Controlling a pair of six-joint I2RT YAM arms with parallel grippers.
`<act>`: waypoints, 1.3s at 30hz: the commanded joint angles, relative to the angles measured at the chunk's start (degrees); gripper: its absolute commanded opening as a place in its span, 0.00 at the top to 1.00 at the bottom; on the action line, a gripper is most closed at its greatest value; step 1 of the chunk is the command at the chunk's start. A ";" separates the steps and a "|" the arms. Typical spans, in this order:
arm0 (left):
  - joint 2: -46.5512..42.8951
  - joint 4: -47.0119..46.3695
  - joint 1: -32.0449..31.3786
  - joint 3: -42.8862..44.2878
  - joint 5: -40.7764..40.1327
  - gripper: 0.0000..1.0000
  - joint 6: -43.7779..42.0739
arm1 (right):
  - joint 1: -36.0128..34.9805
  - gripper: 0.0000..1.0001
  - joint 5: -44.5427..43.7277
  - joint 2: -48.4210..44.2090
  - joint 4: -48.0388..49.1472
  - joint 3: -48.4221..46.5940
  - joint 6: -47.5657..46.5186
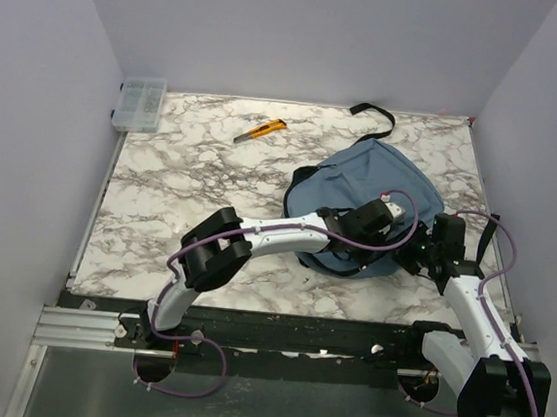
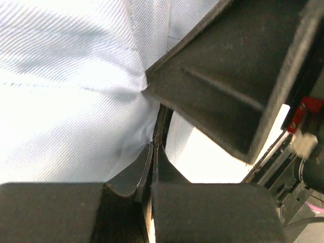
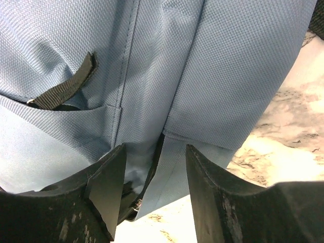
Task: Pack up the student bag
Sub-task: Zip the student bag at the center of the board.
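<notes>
Three pale walls [image 1: 323,37], marble tabletop [image 1: 193,182], student bag [image 1: 369,177]; left hand [image 2: 153,147] clenched on it, right hand [image 3: 155,152] released.

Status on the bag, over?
Left gripper shut on student bag at zipper seam. Right gripper open, straddling bag edge. Utility knife, organizer box well clear.

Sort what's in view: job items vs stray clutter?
Job: student bag; left gripper shut on its seam; right gripper open astride its edge.
Lying about, untouched: yellow utility knife; clear organizer box. Possibly items to pack, can't tell.
</notes>
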State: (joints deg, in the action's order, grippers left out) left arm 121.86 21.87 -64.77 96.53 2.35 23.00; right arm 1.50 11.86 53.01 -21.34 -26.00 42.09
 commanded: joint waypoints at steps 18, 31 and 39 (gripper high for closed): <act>-20.25 -16.77 1.49 -16.26 7.24 1.00 2.92 | -7.79 0.46 -2.68 -8.63 -16.60 -5.66 2.23; -23.62 -18.61 1.49 -18.68 9.08 1.00 3.69 | -10.12 0.64 -5.42 -8.72 -12.00 -3.74 6.09; -32.47 -18.88 3.00 -29.66 2.90 1.00 6.19 | -10.19 0.99 -16.81 -4.25 -11.63 -9.58 6.05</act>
State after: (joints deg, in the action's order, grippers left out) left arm 97.65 5.41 -62.94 71.88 8.12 26.92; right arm -8.93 7.79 46.63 -33.28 -30.94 48.14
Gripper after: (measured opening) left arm 0.005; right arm 0.013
